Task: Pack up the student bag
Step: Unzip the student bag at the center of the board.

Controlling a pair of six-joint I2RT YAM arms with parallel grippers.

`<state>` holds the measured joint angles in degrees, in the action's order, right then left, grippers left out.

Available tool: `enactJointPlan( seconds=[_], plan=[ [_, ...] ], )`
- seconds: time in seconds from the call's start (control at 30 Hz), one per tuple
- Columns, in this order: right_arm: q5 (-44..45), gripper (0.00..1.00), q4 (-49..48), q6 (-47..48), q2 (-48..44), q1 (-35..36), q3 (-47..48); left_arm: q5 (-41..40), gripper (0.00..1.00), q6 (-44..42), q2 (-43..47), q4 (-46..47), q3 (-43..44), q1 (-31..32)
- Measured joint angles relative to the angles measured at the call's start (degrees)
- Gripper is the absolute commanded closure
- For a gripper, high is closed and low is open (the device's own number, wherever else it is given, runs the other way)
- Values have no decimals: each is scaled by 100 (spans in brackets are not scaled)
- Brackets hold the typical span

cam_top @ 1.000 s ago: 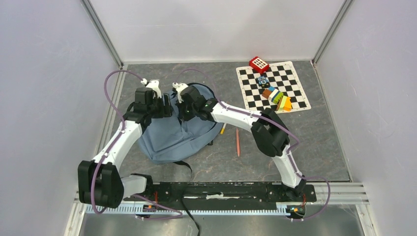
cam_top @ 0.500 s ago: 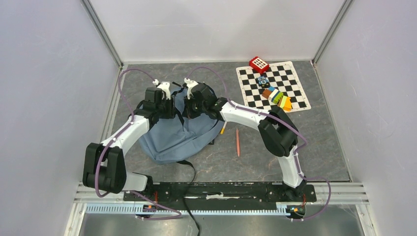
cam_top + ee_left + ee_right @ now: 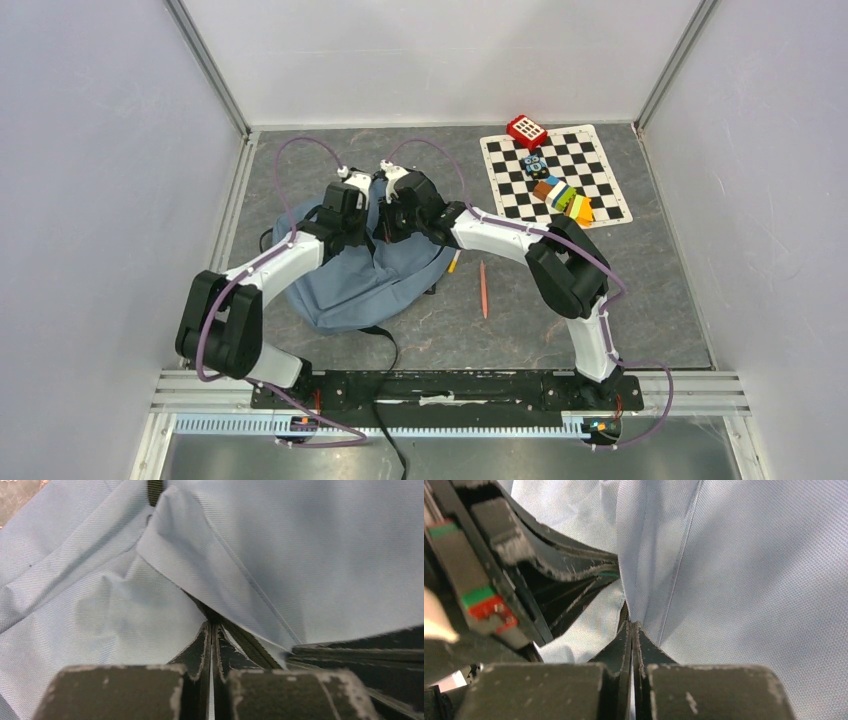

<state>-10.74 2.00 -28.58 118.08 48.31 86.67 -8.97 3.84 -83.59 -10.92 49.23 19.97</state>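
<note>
Gripping the bag (image 3: 345, 285) near its middle, the left gripper (image 3: 211, 630) and right gripper (image 3: 630, 627) sit side by side, each with fingers pressed together on a pinch of fabric by the black zip. Judging by that, this is the opening stage: the bag lies left of centre on the table (image 3: 640, 300), nothing visibly inside, all packing left. Count: one bag, one chess mat (image 3: 590, 195), one red block (image 3: 526, 131), one orange pencil (image 3: 483, 289), one yellow item (image 3: 453, 265) partly hidden, coloured blocks (image 3: 562, 196) too clumped to count.
</note>
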Motion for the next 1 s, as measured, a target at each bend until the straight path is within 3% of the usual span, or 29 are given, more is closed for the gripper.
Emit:
enactJointPlan(
  seconds=[0.2,0.47,0.7,1.0],
  plan=[
    [2,100,-28,-105,-2,0,-7,-42,98,120,291,-295,-37,400],
    [-2,100,-50,-162,0,-7,-7,201,98,946,1023,-1058,-417,708],
    [-68,100,-96,-179,-2,-7,-4,1154,98,1440,1801,-1438,-699,927],
    [-188,100,-85,-210,-2,-26,-4,2100,98,1692,1941,-2083,-728,1073]
  ],
)
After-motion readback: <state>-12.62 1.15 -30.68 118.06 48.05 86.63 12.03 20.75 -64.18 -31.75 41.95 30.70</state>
